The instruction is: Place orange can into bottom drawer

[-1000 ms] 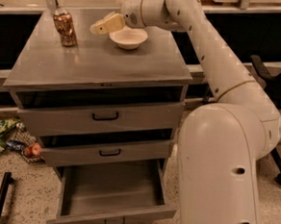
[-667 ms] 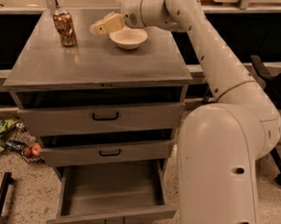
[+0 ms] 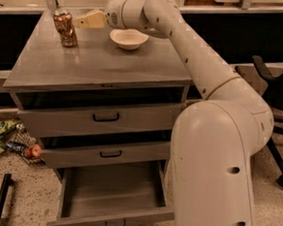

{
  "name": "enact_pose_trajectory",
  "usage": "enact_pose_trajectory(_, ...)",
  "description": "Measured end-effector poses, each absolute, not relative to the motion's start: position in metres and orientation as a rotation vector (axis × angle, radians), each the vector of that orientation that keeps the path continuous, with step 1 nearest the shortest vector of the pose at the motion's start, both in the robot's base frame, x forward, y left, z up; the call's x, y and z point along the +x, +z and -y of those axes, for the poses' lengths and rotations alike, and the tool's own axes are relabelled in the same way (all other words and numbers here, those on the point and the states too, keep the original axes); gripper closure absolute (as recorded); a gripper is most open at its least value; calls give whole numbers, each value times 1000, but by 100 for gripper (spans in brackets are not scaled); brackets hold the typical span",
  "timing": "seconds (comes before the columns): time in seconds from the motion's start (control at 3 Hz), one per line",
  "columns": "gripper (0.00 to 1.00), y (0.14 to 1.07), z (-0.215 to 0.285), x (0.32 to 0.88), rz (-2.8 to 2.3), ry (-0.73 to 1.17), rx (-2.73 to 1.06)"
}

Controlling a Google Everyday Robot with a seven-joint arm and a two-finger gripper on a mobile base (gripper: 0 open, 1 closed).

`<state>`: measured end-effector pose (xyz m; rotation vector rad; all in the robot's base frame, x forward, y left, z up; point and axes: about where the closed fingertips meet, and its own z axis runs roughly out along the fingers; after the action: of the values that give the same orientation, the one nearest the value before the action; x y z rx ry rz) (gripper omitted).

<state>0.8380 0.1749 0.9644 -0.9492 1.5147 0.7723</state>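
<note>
Approach step — the end effector (image 3: pixel 91 20), empty, its opening impossible to tell, hovers beside the orange can (image 3: pixel 65 28) on the table (image 3: pixel 96 65) — next it must enclose the can, the bottom drawer (image 3: pixel 111 198) already open.

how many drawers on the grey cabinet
3. The top grey metal drawer sits under the cabinet top, the middle drawer below it, the bottom drawer lowest and pulled open. The cream gripper is over the cabinet top, beside the mottled orange can.
</note>
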Motion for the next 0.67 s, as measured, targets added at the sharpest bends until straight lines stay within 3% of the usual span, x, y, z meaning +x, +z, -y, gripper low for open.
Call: enact_pose_trajectory(0.67, 0, 941, -220, 845, -1554, 713, -934)
